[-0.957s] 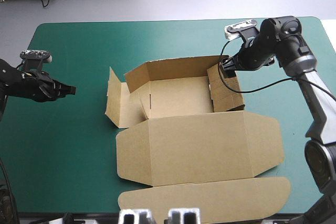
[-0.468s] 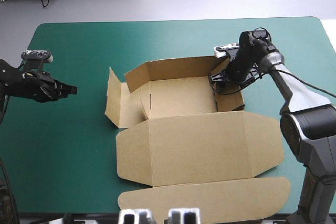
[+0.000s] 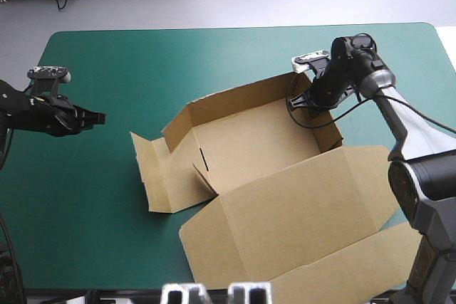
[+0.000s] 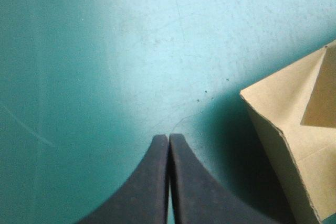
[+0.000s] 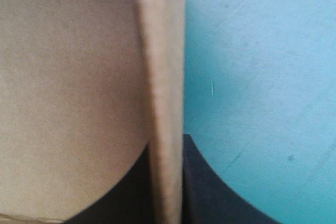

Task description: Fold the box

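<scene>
R pincer point(image 3: 307, 98) clamps box point(image 3: 249, 140) right wall; L pincer point(image 3: 99, 117) closed, above teal-green cover point(image 3: 107, 62).

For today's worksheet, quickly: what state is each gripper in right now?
Left gripper: jaws shut, holding nothing.
Right gripper: jaws shut on the box, at its right wall.

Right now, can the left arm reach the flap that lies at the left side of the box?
Probably yes. The left gripper, shut, hangs over bare teal-green cover beside the box, and nothing lies between it and the flap. The right gripper is shut on the opposite wall.
</scene>
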Robot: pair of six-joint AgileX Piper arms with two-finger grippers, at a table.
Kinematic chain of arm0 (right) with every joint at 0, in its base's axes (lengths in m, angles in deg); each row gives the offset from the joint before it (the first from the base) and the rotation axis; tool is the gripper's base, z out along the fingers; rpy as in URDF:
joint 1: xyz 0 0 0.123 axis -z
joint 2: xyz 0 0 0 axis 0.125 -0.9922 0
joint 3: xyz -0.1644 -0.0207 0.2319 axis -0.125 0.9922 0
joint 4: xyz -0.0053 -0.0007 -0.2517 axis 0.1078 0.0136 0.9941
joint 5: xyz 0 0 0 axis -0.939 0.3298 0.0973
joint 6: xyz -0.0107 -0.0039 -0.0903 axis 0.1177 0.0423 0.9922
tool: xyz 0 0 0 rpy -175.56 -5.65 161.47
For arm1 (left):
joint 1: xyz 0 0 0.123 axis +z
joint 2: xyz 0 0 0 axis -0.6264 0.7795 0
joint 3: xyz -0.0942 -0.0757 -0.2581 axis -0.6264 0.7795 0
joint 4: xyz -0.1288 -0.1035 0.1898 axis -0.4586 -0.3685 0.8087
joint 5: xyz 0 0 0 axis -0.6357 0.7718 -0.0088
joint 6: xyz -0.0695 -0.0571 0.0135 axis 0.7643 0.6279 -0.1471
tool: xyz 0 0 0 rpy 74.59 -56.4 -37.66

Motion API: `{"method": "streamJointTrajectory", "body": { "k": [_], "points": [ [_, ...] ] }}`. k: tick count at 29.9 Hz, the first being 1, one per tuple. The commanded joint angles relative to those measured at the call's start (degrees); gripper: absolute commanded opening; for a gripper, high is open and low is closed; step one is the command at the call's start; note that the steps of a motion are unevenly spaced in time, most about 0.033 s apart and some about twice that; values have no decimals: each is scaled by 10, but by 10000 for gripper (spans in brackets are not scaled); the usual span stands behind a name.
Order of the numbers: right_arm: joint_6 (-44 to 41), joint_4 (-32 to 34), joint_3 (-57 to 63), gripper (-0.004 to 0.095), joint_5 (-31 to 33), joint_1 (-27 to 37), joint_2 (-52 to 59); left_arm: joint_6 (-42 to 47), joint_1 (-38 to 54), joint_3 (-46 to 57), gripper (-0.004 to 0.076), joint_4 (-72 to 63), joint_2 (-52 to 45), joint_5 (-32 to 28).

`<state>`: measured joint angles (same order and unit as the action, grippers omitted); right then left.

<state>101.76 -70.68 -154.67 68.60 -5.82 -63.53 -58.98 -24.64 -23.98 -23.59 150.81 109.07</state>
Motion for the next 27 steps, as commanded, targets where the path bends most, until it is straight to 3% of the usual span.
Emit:
{"method": "streamJointTrajectory", "body": {
  "k": [1,6,12,20,23,27],
  "points": [
    [31,-44,-17,-20,12,34,77,14,0,-15,-10,-23,-16,-42],
    [83,-170,-17,-20,12,120,141,28,0,-15,-10,-25,-14,-72],
    [116,-264,-17,-20,12,204,186,20,0,-15,-9,-72,-14,-112],
    [143,-315,-17,-20,12,207,195,-142,-1,-15,-9,-382,-10,-63],
    [151,-329,-17,-20,12,207,195,-163,-11,-15,-9,-417,-7,-30],
    [151,-327,-17,-20,11,207,195,-164,-56,-15,-9,-414,-3,-29]
  ]
}}
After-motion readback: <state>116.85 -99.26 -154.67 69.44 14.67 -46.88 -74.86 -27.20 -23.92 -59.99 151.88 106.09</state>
